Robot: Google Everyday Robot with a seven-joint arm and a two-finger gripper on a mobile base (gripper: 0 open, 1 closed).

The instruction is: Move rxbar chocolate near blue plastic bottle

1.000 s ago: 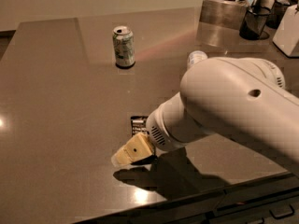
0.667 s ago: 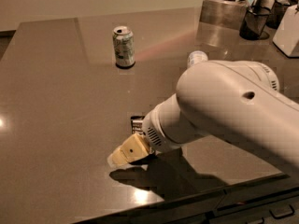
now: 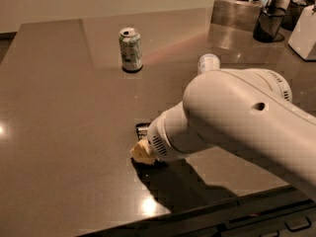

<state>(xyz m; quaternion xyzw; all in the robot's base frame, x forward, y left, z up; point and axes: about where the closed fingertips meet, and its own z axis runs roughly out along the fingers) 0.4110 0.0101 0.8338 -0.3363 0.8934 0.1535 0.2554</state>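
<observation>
The cream-tipped gripper (image 3: 142,152) sits low over the glossy brown countertop (image 3: 64,107), just beside the rxbar chocolate (image 3: 142,129), a flat dark sliver. The smooth white arm (image 3: 237,112) hides its grip. The blue plastic bottle (image 3: 208,63) lies beyond, and the cylindrical soda can (image 3: 131,49) stands farther back.

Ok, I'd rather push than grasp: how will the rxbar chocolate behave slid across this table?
The rxbar chocolate lies flat and low, so it should slide, not roll or tip. The table looks glossy, so drag is probably small, and an off-centre push may spin it. The gripper is at its near side.
</observation>
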